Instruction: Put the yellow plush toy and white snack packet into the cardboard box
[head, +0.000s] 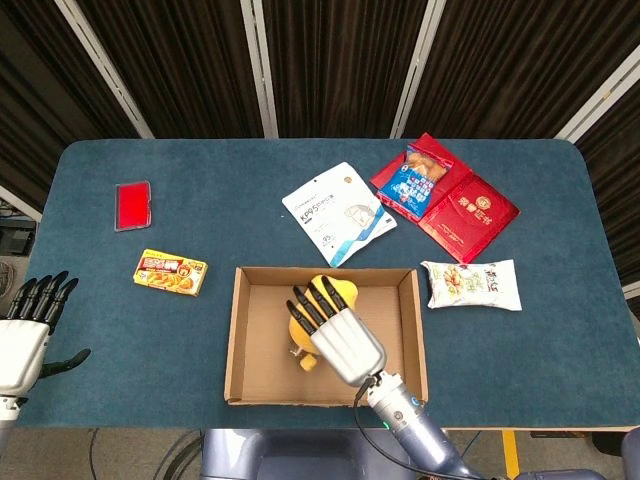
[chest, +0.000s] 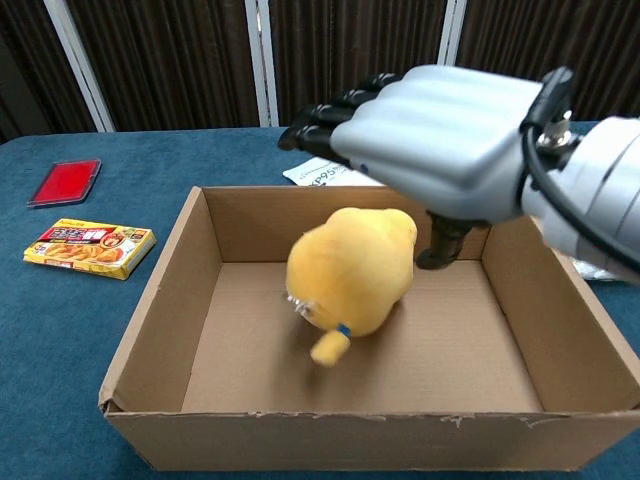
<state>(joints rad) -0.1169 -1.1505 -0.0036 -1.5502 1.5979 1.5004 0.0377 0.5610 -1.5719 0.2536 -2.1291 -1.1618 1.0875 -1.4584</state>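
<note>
The yellow plush toy (chest: 350, 268) is falling into the cardboard box (head: 262, 375), and the right hand (head: 340, 335) hovers just above it, fingers spread, holding nothing. The white snack packet (head: 471, 284) lies on the desk (head: 220, 215) just right of the box, long axis left-right, nearer this hand. The left hand (head: 28, 335) hangs released off the desk's left edge.

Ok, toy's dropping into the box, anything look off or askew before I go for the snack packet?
Nothing stands out. The yellow plush toy is falling toward the cardboard box floor, free of the open right hand above it. The white snack packet lies flat on the table right of the box.
</note>
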